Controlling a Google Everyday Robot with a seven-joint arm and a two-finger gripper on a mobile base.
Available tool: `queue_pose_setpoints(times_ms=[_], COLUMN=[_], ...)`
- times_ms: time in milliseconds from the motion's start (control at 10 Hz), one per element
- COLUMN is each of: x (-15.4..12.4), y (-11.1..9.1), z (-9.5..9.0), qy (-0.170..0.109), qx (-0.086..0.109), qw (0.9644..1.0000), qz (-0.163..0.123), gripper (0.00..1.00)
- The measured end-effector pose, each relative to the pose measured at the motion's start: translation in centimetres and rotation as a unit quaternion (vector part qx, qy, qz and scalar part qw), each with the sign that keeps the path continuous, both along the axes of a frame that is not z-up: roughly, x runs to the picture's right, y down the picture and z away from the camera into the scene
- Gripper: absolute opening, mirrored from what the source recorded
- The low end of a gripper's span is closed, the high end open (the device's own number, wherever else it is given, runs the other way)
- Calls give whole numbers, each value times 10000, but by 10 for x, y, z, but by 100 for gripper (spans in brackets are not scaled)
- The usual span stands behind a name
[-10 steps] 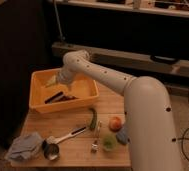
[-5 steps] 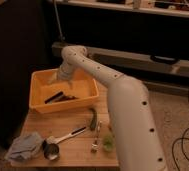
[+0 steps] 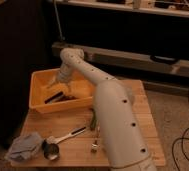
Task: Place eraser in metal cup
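Gripper [image 3: 55, 82] is down inside the yellow bin [image 3: 38, 103] at the far left of the wooden table [image 3: 138, 107]. Jaws are spread wide, nothing held. Tips hang well above the eraser [image 3: 58, 96]; they don't touch it. Eraser lies flat on the bin floor. Metal cup [image 3: 50, 149] is near left on the table, well apart from the bin, with a grey cloth [image 3: 24, 146] just left of it.

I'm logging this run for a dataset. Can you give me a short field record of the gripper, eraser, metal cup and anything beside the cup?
gripper state: gripper open, inside yellow bin
eraser place: eraser lying on bin floor, close to gripper
cup place: metal cup on wooden table, outside bin, near front-left corner
beside cup: grey cloth, to its left
task status: eraser not yet in cup
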State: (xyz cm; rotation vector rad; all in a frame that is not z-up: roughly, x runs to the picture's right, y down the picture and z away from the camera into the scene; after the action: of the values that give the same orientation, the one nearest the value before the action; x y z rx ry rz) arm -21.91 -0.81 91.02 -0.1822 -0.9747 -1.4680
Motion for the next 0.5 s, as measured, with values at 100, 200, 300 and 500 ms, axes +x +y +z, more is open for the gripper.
queue_pose_setpoints(times_ms=[100, 200, 300, 500], x=[-1, -2, -1, 4], y=[1, 6, 11, 22], z=[3, 9, 15, 24], qy=[92, 193, 274, 417], qx=[32, 39, 43, 63], qw=[9999, 9996, 9994, 9987], qz=[-107, -182, -222, -294], gripper=[80, 80, 80, 80])
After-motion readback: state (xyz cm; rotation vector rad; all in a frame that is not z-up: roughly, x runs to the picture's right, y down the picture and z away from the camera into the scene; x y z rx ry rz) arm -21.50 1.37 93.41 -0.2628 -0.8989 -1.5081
